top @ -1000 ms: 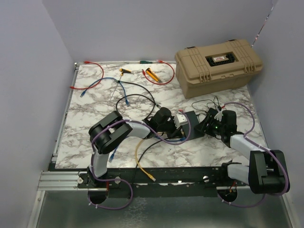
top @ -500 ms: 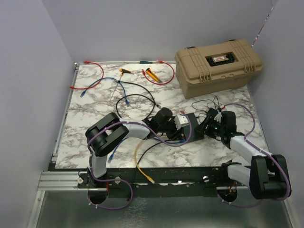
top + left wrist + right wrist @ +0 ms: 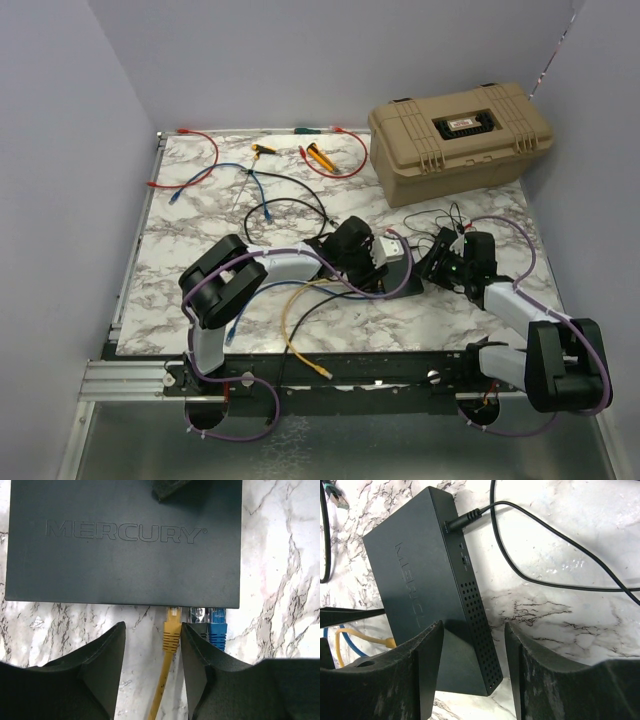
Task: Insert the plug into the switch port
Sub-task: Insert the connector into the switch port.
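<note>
The MERCURY-embossed switch [image 3: 125, 555] is seen lying flat on the marble table [image 3: 280, 580], between the two grippers. The yellow plug [image 3: 172, 627] is found with its tip at the ported edge, just beside a black plug [image 3: 217, 627] (how deep either sits cannot be told). The left gripper [image 3: 152, 645] is spread wide, so the yellow plug is flanked but not pinched. One end of the switch, away from the black power cord [image 3: 545, 530], is straddled by the right gripper [image 3: 474, 640]; whether it is clamped cannot be told.
</note>
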Controlling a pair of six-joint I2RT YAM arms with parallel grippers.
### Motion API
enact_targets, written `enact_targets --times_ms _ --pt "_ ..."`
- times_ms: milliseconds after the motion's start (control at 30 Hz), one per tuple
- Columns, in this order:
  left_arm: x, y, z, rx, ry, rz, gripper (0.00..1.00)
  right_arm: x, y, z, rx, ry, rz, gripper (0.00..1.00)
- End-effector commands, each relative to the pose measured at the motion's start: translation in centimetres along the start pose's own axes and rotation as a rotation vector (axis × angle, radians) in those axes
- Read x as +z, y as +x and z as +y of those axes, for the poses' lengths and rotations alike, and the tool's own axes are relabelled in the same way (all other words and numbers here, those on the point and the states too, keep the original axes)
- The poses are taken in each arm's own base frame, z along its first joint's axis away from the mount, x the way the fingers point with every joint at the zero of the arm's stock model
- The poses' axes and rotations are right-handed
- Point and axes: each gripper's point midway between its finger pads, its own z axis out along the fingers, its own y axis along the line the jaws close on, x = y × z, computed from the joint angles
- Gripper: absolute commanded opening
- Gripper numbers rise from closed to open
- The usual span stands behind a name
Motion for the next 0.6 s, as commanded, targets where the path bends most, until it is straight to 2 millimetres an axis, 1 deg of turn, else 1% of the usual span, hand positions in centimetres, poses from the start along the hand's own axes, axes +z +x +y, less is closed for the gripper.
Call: enact_targets --times_ms 0,67,133,167,233,300,367,467,567 --pt "-1.3 -0.2 1.3 -0.001 -0.061 0.069 0.49 0.1 3.2 -2.0 0.018 0.076 0.128 0.55" --pt "-1.4 -0.5 1.3 -0.018 -0.058 0.073 0.5 0.2 3.5 -2.1 0.021 0.078 0.148 0.55" --pt "-1.4 -0.7 1.1 -0.036 -0.05 0.07 0.6 0.2 3.5 -2.2 0.022 0.085 0.149 0.54" --pt "-1.5 -0.9 1.0 -0.045 -0.049 0.065 0.62 0.2 3.5 -2.3 0.022 0.09 0.146 0.52" --pt "-1.4 -1.3 0.9 -0.073 -0.046 0.059 0.63 0.2 3.5 -2.3 0.022 0.09 0.148 0.47" --pt "-1.0 -1.3 0.7 -0.098 -0.029 0.056 0.63 0.3 3.7 -2.2 0.019 0.084 0.158 0.46" --pt "-0.4 -0.8 0.5 -0.121 -0.02 0.068 0.62 0.3 3.7 -2.1 0.014 0.08 0.161 0.46" --pt "0.4 0.5 0.6 -0.145 -0.019 0.098 0.61 0.0 3.4 -1.9 0.003 0.086 0.152 0.46" --pt "0.6 1.2 0.6 -0.165 -0.023 0.11 0.6 -0.2 3.0 -1.7 -0.011 0.098 0.142 0.46"
